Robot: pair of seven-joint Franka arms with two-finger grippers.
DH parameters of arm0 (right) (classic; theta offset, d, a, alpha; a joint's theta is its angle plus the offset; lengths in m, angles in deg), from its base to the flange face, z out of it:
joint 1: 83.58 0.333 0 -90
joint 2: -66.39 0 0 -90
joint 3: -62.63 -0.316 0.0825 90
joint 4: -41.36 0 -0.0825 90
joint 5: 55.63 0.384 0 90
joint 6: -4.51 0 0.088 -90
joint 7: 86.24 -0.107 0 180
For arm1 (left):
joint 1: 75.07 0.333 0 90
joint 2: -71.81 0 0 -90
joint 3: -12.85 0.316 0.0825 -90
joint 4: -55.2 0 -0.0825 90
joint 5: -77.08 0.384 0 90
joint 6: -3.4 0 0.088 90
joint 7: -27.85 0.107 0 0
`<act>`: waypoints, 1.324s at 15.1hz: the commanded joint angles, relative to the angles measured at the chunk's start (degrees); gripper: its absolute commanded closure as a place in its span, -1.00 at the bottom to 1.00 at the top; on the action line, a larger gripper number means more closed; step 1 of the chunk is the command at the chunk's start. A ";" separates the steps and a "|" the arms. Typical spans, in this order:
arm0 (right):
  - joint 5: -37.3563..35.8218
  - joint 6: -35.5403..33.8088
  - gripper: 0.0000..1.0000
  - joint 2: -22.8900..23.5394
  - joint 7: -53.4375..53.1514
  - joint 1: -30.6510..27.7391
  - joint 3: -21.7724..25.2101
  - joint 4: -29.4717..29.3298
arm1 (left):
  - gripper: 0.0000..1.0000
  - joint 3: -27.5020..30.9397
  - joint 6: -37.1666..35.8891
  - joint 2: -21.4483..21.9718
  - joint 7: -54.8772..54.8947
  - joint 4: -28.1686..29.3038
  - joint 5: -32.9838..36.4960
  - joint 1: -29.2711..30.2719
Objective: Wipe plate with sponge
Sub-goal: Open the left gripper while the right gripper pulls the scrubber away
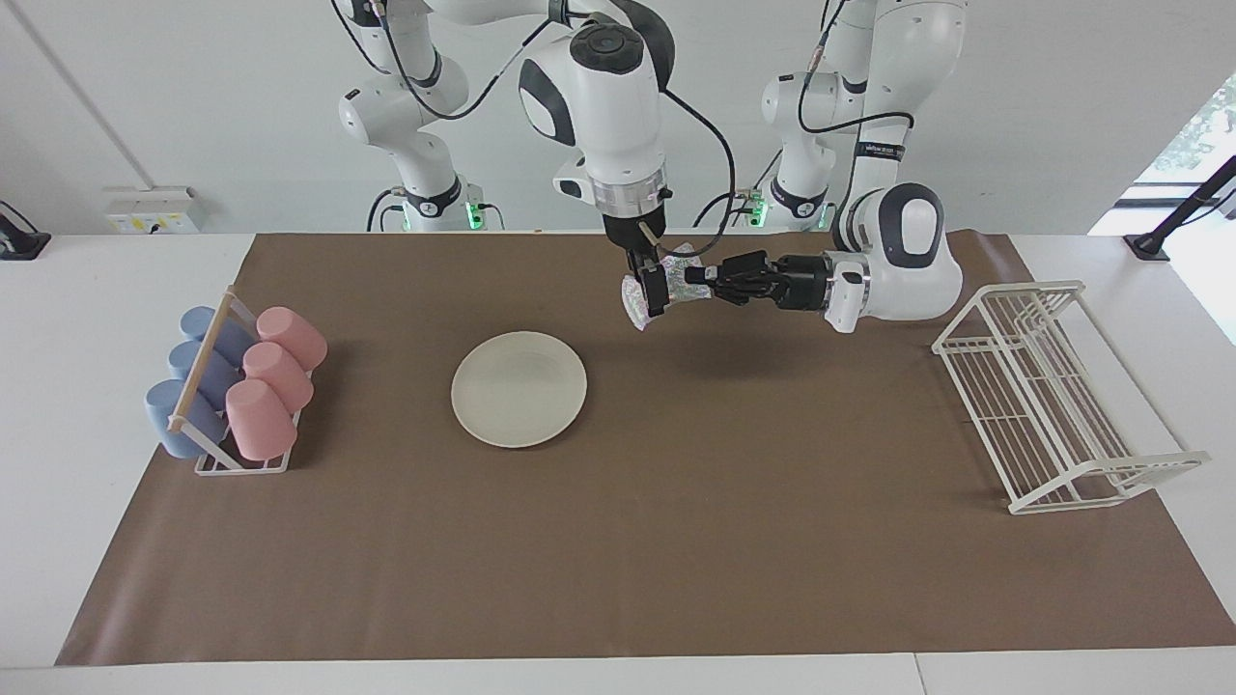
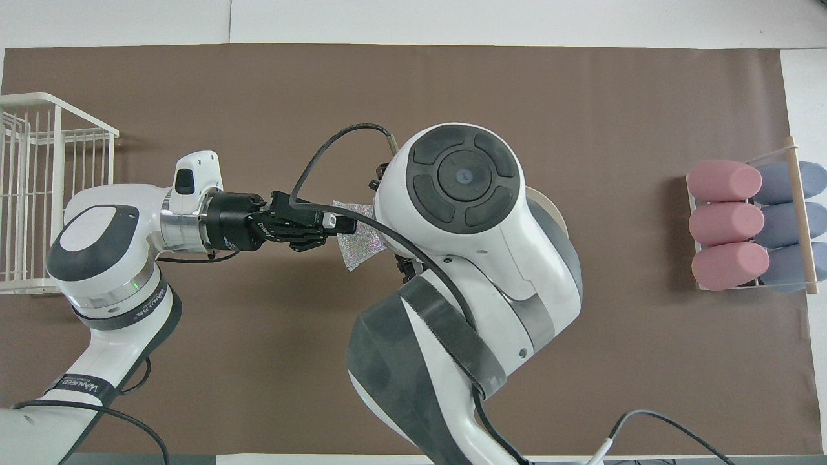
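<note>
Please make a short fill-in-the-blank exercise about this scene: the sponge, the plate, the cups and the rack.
1. The sponge is up in the air between the left pincer and the ____ pincer.
2. The plate lies flat on the brown ____.
3. In the cup holder, the pink cups lie beside cups of ____ colour.
4. The white wire rack stands toward the ____ arm's end of the table.

Missing words: right; mat; blue; left
</note>
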 commanded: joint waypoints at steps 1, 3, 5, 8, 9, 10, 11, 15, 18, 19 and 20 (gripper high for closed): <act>2.41 0.73 -0.41 -2.12 0.55 -0.33 -0.24 2.82 | 1.00 0.42 -1.17 1.11 0.03 1.46 0.89 0.34; 3.56 0.56 0.54 -2.03 0.46 -0.42 -0.16 2.73 | 1.00 0.42 -1.17 1.11 0.03 1.46 0.98 0.87; 3.65 0.56 1.00 -2.03 0.37 -0.42 -0.24 2.55 | 1.00 0.42 -1.17 1.02 0.03 1.46 1.07 0.87; 3.74 0.47 1.00 -1.86 -1.99 -0.95 -0.16 2.38 | 1.00 0.42 -1.52 1.02 0.03 1.46 1.16 0.87; 3.74 0.47 1.00 -1.86 -2.27 -0.95 -0.15 2.38 | 1.00 0.42 -1.52 1.11 0.03 1.46 1.16 0.87; 3.74 0.47 1.00 -1.86 -2.27 -1.04 -0.15 2.38 | 1.00 0.42 -1.52 1.11 -0.06 1.46 1.51 0.87; 3.74 0.29 1.00 -1.86 -2.27 -1.12 -0.15 2.38 | 0.90 0.42 -1.17 1.29 0.12 1.37 2.64 0.87; 3.65 0.03 1.00 -1.94 -2.44 -1.13 0.11 2.46 | -1.00 0.42 -0.82 2.34 -3.13 1.37 3.27 0.87; 3.48 -0.67 1.00 -1.94 -2.53 -1.82 0.55 2.73 | -1.00 0.42 -0.64 2.69 -3.22 1.28 5.55 0.95; 3.39 -0.41 1.00 -2.12 -2.27 -3.05 0.55 3.16 | -1.00 0.42 -0.73 2.78 -3.22 1.20 6.07 1.13; 3.39 0.02 1.00 -2.21 -1.92 -4.45 0.55 4.30 | -1.00 0.42 -0.73 3.13 -3.22 0.93 8.60 2.17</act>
